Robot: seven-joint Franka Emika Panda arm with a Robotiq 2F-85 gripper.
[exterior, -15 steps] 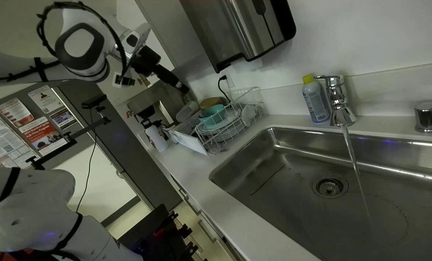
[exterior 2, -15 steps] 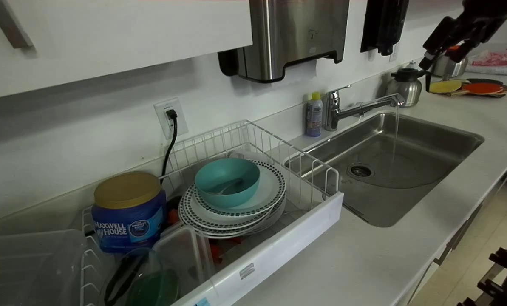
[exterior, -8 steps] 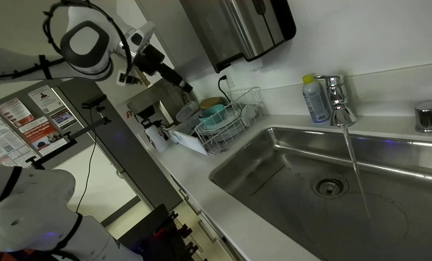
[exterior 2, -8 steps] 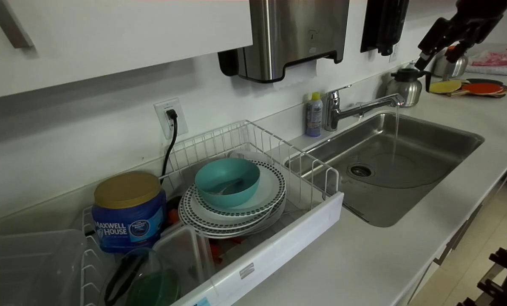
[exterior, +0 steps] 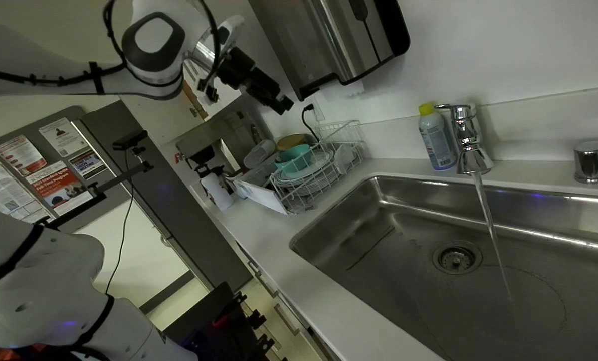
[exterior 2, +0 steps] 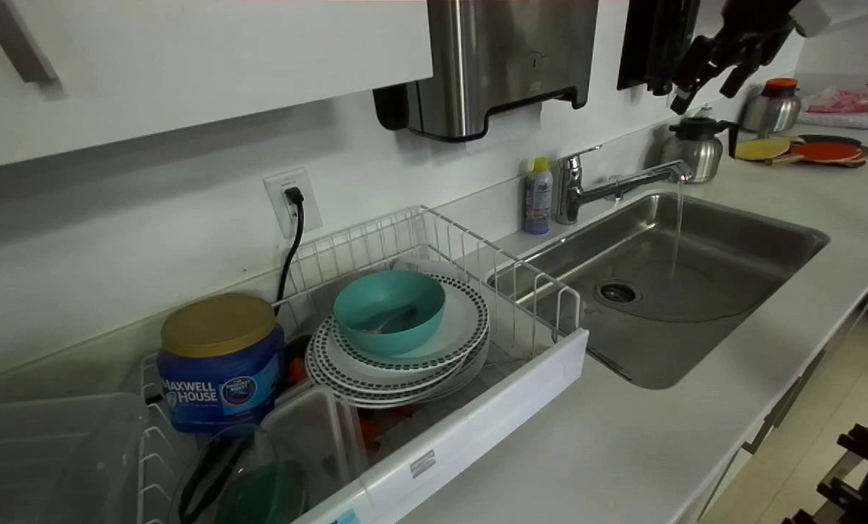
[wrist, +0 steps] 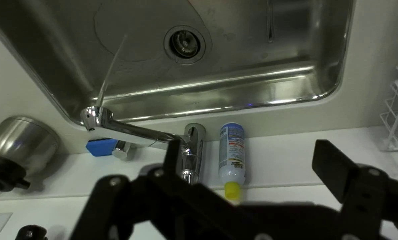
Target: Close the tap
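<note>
The tap is chrome, with an upright body, a top lever and a long spout, and stands behind the sink in both exterior views. Water runs from its spout into the steel sink. In the wrist view the tap's spout points left and water streams from it; its lever is hidden behind my left-hand finger. My gripper is open and empty, its fingers wide apart. In both exterior views it hangs in the air above counter height, apart from the tap.
A yellow-capped spray can stands close beside the tap. A steel jug and blue sponge are beyond the spout. A steel dispenser and a black one hang on the wall. A dish rack stands beside the sink.
My arm and gripper have moved right and slightly up in an exterior view, and left in an exterior view. The gripper stays open. The tap and running water look the same.
</note>
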